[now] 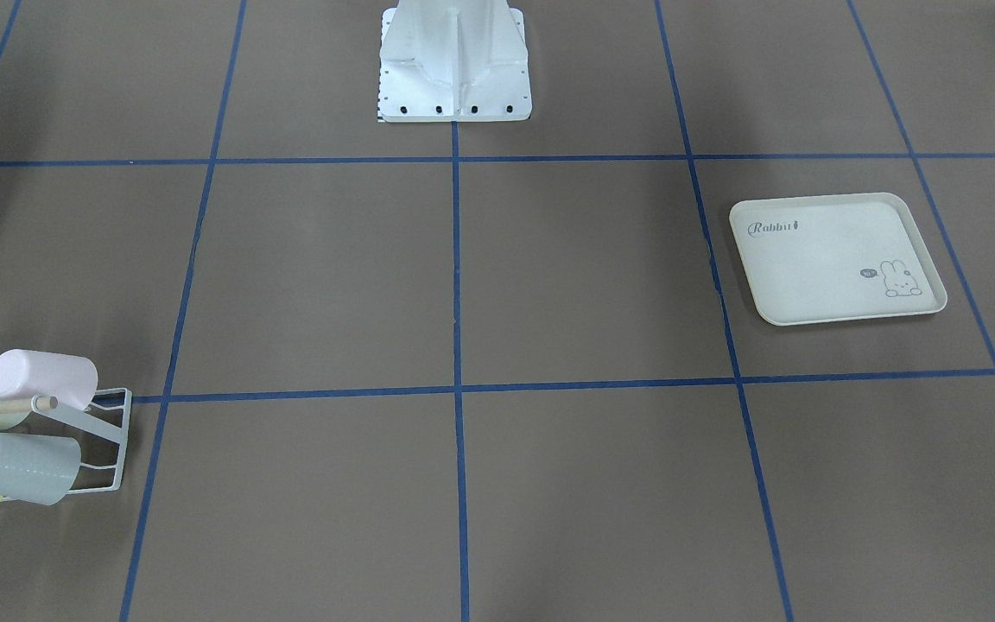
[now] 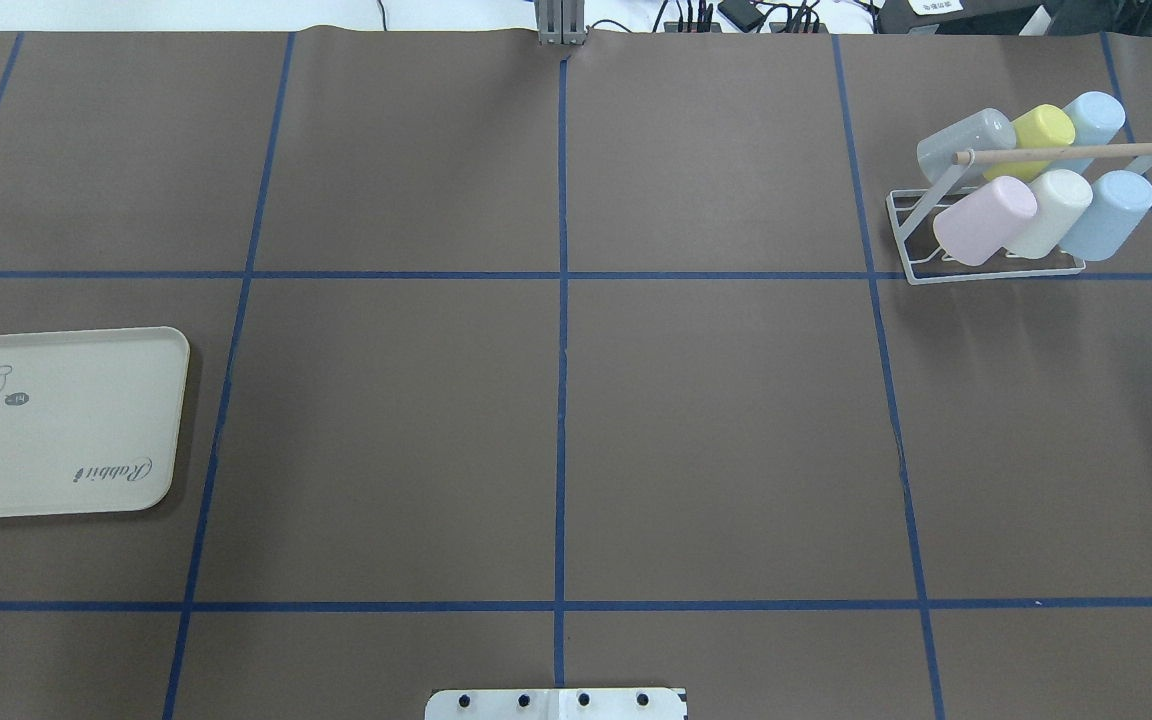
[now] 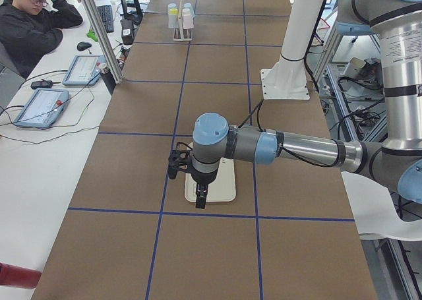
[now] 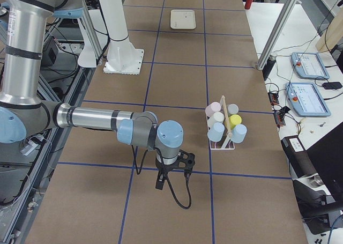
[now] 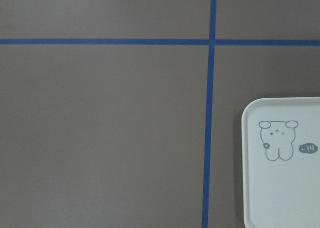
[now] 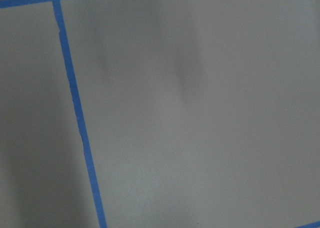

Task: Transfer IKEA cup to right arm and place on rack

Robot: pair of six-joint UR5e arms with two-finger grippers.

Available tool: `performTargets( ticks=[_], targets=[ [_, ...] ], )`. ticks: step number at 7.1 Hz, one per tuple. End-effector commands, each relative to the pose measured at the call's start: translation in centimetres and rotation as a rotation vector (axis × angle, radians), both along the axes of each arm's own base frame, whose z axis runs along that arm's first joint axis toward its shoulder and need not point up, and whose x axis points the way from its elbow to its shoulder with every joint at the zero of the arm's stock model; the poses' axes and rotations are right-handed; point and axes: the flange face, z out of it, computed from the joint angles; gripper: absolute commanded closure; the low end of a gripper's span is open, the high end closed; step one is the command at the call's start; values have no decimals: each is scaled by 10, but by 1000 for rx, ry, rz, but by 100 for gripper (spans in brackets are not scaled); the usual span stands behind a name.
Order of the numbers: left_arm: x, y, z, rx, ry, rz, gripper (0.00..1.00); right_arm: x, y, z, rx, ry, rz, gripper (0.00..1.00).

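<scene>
Six cups fill rack, tabletop's far-right corner; left pincer, right pincer: spread or pressed together, cannot tell; task likely done; best left undisturbed.

Table cover plain brown, blue tape grid. Tray under the left gripper (black): cream, with a grey rabbit sketch and grey "Rabbit" script. Rack off beside the right gripper, also black: white wire, pale wood rod. On the rack: pink cup, cream cup, grey cup, yellow cup, light-blue cups. Right arm and left arm silver-grey, light-blue joint caps.
</scene>
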Motion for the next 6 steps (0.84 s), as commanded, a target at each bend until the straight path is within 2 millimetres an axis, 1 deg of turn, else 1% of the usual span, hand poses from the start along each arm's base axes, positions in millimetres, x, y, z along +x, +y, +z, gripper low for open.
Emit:
performTargets(
  ticks=[1, 2, 3, 4, 5, 6],
  targets=[
    [2, -2, 7, 0, 4, 8, 0, 0, 12, 12, -25, 5, -7, 0],
    [2, 1, 8, 0, 2, 10, 0, -1, 16, 14, -32, -4, -7, 0],
    [2, 7, 11, 36, -1, 26, 0, -3, 34, 15, 4, -13, -33, 0],
    [2, 13, 13, 105, -13, 92, 0, -4, 36, 17, 26, -19, -62, 0],
    [3, 11, 6, 117, -12, 97, 0, -4, 37, 16, 30, -26, -65, 0],
    [3, 11, 3, 124, -13, 98, 0, -6, 36, 14, 29, -62, -54, 0]
  ],
)
